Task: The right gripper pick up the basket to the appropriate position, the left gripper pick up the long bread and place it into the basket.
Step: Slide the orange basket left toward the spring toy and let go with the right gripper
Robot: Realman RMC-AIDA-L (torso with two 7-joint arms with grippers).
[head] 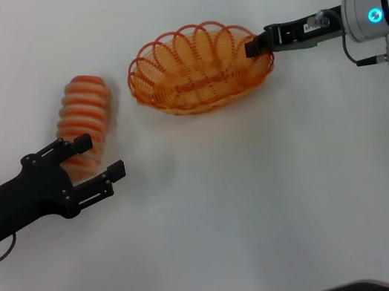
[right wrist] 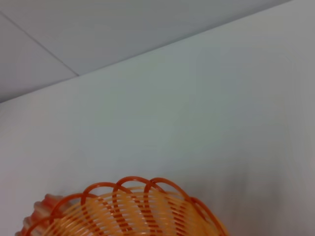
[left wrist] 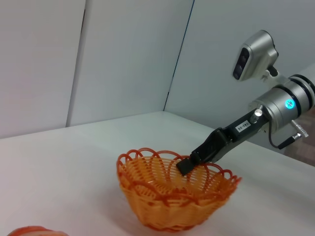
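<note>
Oval orange wire basket (head: 200, 69) sits toward the table's far edge; the right tool (head: 258, 45) grips its scalloped rim on the right-hand side, placed there to drag or lift it. Left tool (head: 98, 156), fingers spread wide, hovers at the near end of the striped orange-and-cream long bread (head: 84, 116), seemingly lining up to straddle it.
</note>
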